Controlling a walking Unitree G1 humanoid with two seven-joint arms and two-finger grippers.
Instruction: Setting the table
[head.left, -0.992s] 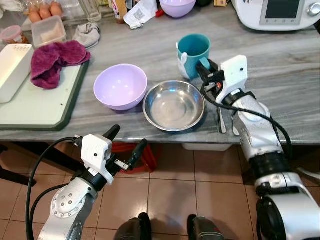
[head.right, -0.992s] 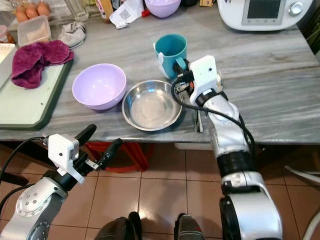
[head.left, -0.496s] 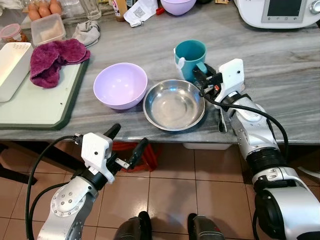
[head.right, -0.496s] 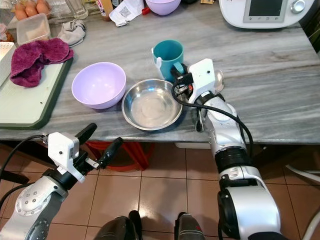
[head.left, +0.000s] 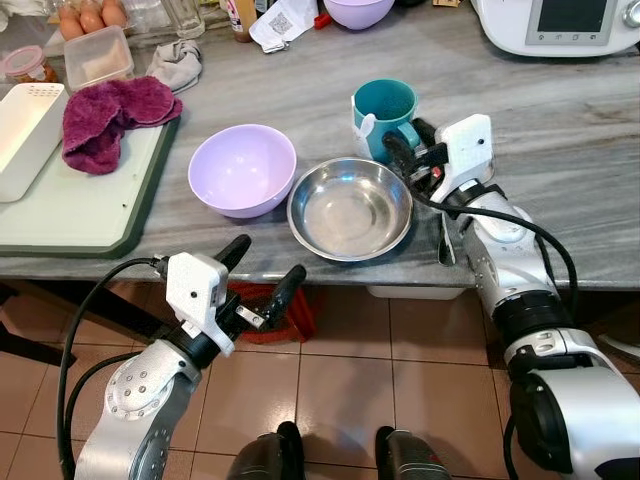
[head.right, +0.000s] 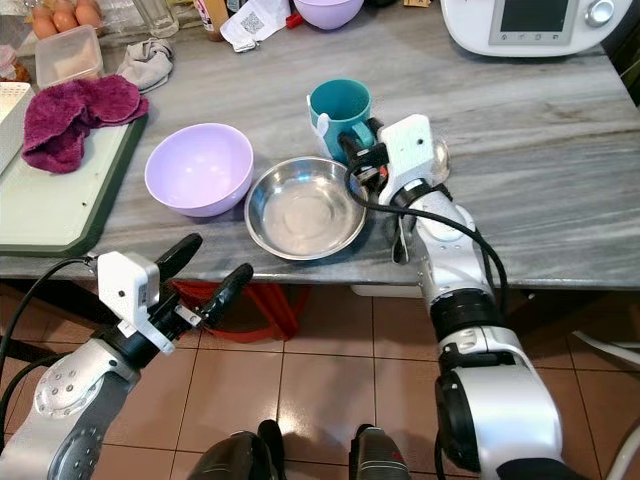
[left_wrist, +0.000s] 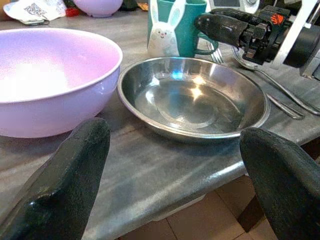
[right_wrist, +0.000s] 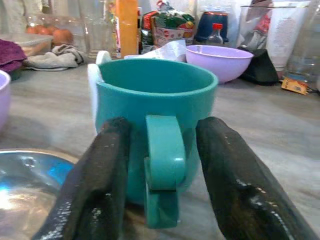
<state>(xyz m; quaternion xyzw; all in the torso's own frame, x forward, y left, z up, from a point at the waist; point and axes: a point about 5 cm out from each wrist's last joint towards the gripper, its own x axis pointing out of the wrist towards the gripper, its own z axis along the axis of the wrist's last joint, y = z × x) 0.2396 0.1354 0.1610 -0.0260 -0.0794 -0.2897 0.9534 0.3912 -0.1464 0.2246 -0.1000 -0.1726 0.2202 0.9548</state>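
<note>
Right gripper (right_wrist: 162, 175) fingers spread, one on each side of the teal mug (right_wrist: 155, 120) handle, flanking it with gaps visible, nothing clamped. Mug is upright, empty as far as I can see, with a white bunny figure on its wall opposite the handle; it stands on the grey marble-look counter (head.left: 560, 130), just beside the steel bowl (head.left: 350, 208) at the bowl's 1 o'clock. Steel bowl is shallow, shiny and empty, near the counter's front edge. Lilac bowl (head.left: 242, 170) sits at its 9 o'clock, nearly touching, also empty. Fork and spoon (head.left: 444, 240) lie under the right forearm at the steel bowl's 3 o'clock. Left gripper (head.left: 262, 282) hovers at the counter's front edge at the steel bowl's 7 o'clock, fingers wide apart, empty. Farther out: pale green board (head.left: 80, 210) at 9 o'clock carrying a magenta towel (head.left: 110, 118) and a white tray (head.left: 25, 140); second lilac bowl (head.left: 356, 10), eggs (head.left: 90, 18) and a white appliance (head.left: 560, 25) along the back. Floor is terracotta tile (head.left: 400, 390).
</note>
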